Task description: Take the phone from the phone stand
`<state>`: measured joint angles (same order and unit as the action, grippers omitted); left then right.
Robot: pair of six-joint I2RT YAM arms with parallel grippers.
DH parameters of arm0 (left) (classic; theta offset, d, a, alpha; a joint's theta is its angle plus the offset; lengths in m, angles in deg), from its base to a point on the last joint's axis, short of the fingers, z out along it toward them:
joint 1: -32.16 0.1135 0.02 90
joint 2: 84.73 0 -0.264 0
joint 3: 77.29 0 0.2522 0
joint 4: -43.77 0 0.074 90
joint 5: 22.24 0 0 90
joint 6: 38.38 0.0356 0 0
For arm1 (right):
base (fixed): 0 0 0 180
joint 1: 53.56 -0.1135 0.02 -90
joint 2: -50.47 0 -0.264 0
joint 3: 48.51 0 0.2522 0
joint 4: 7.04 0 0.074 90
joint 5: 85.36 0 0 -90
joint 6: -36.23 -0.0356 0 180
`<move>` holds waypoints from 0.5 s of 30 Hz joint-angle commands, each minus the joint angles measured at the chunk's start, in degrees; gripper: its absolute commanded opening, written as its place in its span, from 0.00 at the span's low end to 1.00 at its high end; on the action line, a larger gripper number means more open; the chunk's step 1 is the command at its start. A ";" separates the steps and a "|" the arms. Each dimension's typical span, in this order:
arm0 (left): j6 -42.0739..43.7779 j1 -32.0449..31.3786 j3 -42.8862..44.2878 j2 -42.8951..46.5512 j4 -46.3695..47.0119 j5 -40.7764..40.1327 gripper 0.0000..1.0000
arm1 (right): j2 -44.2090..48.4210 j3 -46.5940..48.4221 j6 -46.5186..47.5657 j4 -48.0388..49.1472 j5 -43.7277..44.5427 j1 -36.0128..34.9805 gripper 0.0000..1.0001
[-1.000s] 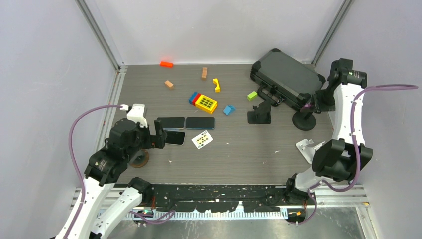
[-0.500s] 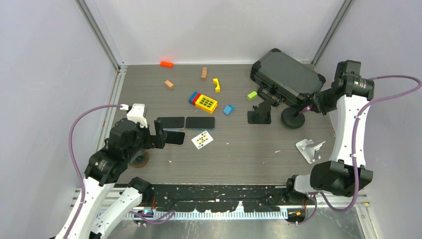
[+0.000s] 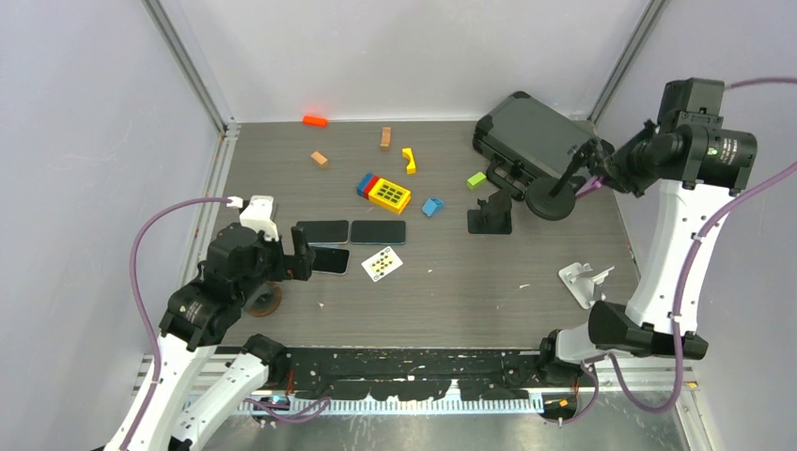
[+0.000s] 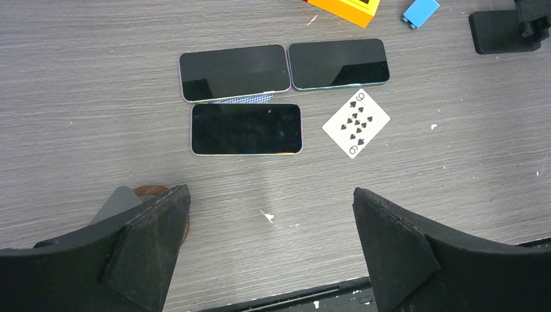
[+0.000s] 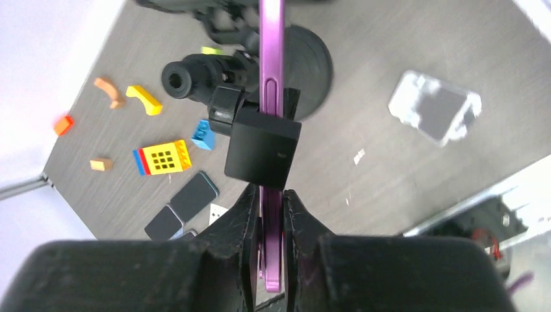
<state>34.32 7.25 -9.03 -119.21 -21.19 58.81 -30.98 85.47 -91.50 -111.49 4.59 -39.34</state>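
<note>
My right gripper (image 3: 609,173) is shut on a purple phone (image 5: 271,78), seen edge-on between its fingers (image 5: 271,218). The phone is still clamped in the square holder (image 5: 263,148) of a black phone stand. The stand's round base (image 3: 548,201) hangs tilted with the phone, raised above the table in front of the black case; it also shows in the right wrist view (image 5: 310,62). My left gripper (image 3: 282,259) is open and empty, low over the table's near left (image 4: 269,221).
Three dark phones (image 4: 247,128) and a playing card (image 4: 356,122) lie ahead of the left gripper. A second black stand (image 3: 490,217), a white stand (image 3: 585,281), a black case (image 3: 538,138), toy blocks (image 3: 388,194) and a brown disc (image 3: 264,301) are on the table.
My right arm has risen and moved right, carrying the phone and its stand up from the table at the right. The left arm has not moved.
</note>
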 commanded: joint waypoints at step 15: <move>0.91 -0.23 0.07 -0.64 1.99 -0.54 1.00 | -6.82 14.63 -1.06 5.09 7.36 -51.70 0.00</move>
<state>34.32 7.25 -9.03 -119.26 -21.22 58.79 -40.20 101.71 -91.72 -112.04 10.29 -82.71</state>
